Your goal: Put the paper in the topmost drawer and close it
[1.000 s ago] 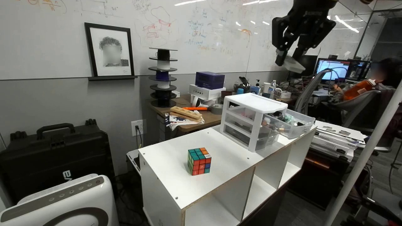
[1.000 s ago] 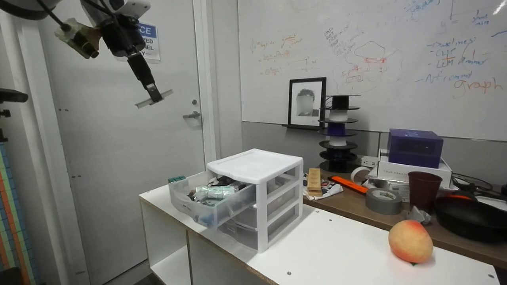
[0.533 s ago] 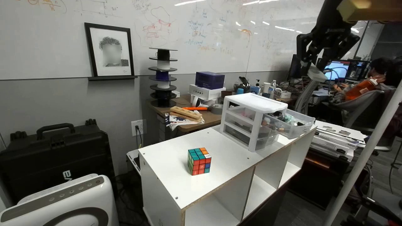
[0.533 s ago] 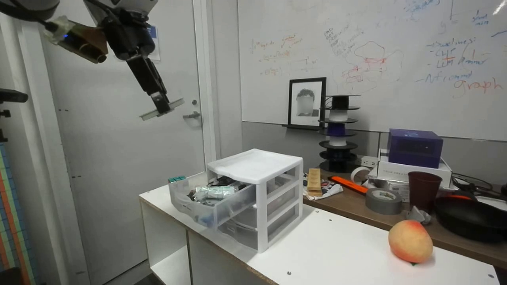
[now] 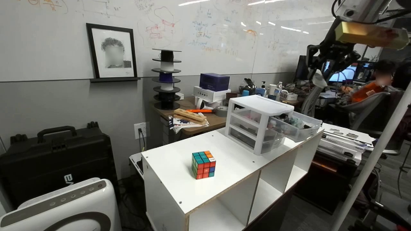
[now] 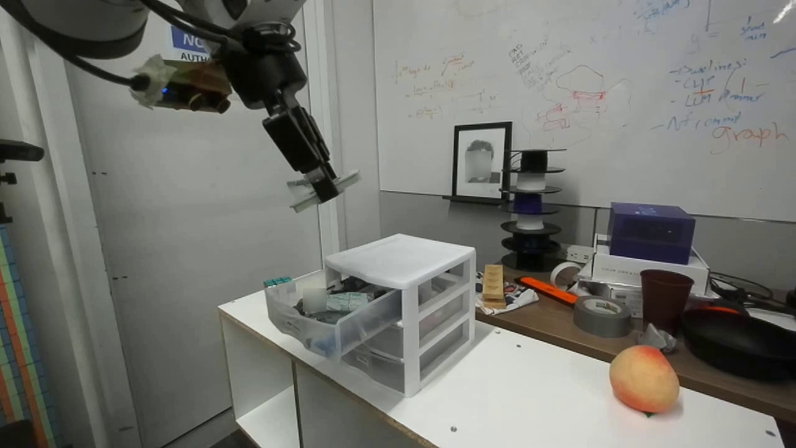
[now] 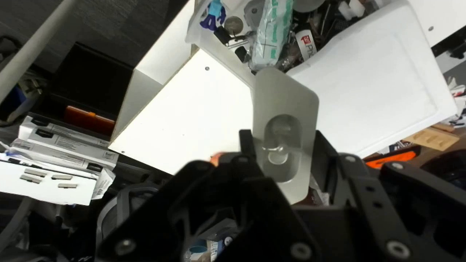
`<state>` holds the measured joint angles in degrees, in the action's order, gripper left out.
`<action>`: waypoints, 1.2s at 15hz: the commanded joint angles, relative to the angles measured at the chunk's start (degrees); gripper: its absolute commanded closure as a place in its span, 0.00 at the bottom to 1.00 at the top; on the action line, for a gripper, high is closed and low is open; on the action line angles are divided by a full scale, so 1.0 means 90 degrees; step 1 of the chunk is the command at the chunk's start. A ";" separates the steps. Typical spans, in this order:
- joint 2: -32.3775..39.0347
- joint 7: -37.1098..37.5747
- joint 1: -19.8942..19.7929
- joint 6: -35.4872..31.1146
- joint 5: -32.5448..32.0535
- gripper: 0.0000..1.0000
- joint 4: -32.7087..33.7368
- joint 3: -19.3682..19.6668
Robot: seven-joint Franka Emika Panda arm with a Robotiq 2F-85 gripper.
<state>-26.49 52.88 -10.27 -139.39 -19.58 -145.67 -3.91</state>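
With the white drawer unit (image 6: 404, 258) as the middle of the dial in an exterior view, a Rubik's cube (image 6: 278, 282) stands near 9 o'clock on the white shelf (image 6: 510, 386), only its upper part showing behind the topmost drawer (image 6: 367, 326). That drawer, between 8 and 9 o'clock, is pulled well out and holds small oddments (image 7: 233, 25) and a green-and-white wrapped packet (image 7: 273, 32). Between 10 and 11 o'clock the gripper (image 6: 324, 185) hangs higher than the drawer and apart from it, its fingertips clamped against 2 opposite sides of the paper, a tilted pale plate (image 7: 285, 98) with an oval recess. In the wrist view the drawer lies at the plate's 12 o'clock and the unit's white top at its 2 o'clock.

Further right, a framed portrait (image 6: 482, 162) stands at 1 o'clock and a stack of spools (image 6: 530, 205) at 2. Around 3 o'clock a wooden block (image 6: 494, 286) lies on printed sheets (image 6: 519, 302), then come a long orange object (image 6: 547, 290) and a roll of grey tape (image 6: 602, 317), all on the brown desk (image 6: 550, 318). Between 3 and 4 o'clock a peach-like ball (image 6: 645, 379) sits on the shelf. Just past 3 o'clock, on the desk and well apart from the gripper, lies a small crumpled whitish-grey wad. A dark red cup (image 6: 666, 295) is just beside it, at its 12 o'clock; whether the 2 touch, I cannot tell. A black pan (image 6: 743, 345) is at its 3 o'clock.
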 commanded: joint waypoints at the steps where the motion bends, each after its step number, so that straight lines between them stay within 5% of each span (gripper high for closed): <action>1: 0.0922 0.0053 -0.0236 -0.1089 0.0042 0.85 0.0203 -0.0012; 9: 0.2131 -0.0022 0.0209 -0.1783 -0.0024 0.85 0.0404 -0.0172; 18: 0.1461 0.0321 0.0455 -0.1741 -0.1053 0.85 -0.0348 -0.0371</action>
<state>-8.21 53.81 -6.17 -154.53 -25.54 -144.59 -7.07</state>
